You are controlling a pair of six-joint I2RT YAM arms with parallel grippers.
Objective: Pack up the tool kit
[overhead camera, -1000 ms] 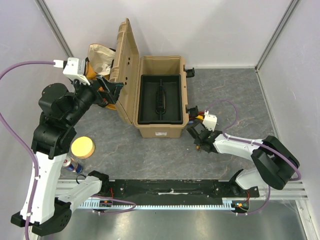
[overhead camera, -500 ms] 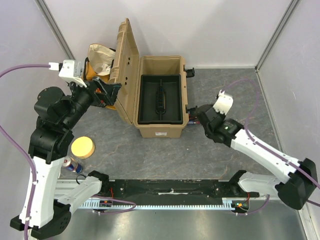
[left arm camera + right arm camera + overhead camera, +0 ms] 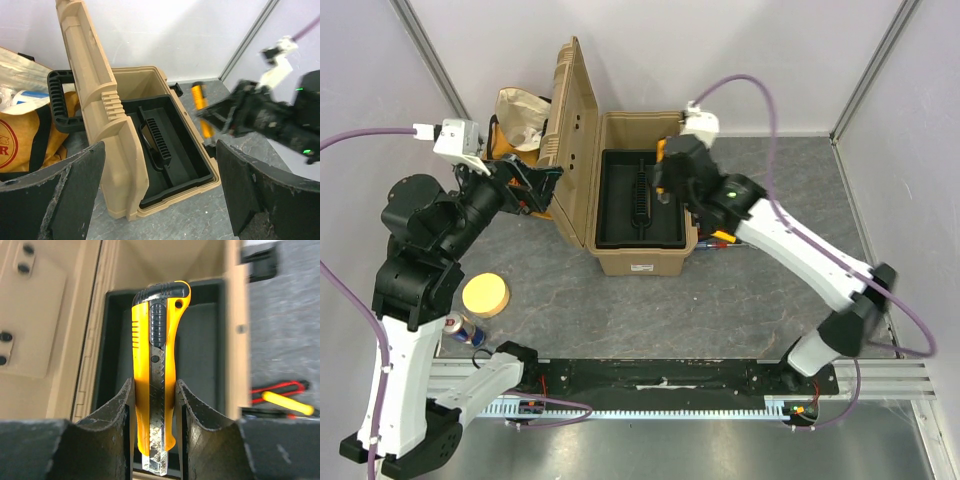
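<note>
Right arm has swung up off the table beside the tool kit (image 3: 640, 258), where it was a second ago, and now reaches over the open box. The left arm has barely shifted. The right end effector (image 3: 662, 178) is clamped on a yellow utility knife (image 3: 157, 355), its fingers pressing the handle from both sides.

The black inner tray (image 3: 620, 228) lies straight below and ahead of the knife. In the right wrist view the knife's long axis runs about parallel to the tray's length, so the coming move looks like a descent and release. The right arm is plainly the nearer one. The left end effector (image 3: 540, 180) hangs with jaws wide apart, holding nothing, outside the raised lid (image 3: 575, 140) near the orange cloth bag (image 3: 515, 115).

The tool kit stands toward the table's far edge. The left wrist view shows the knife held steeply above the tray, not yet inside. Only the right wrist and top views show more red and yellow tools (image 3: 280, 397) on the table at the box's right side.
</note>
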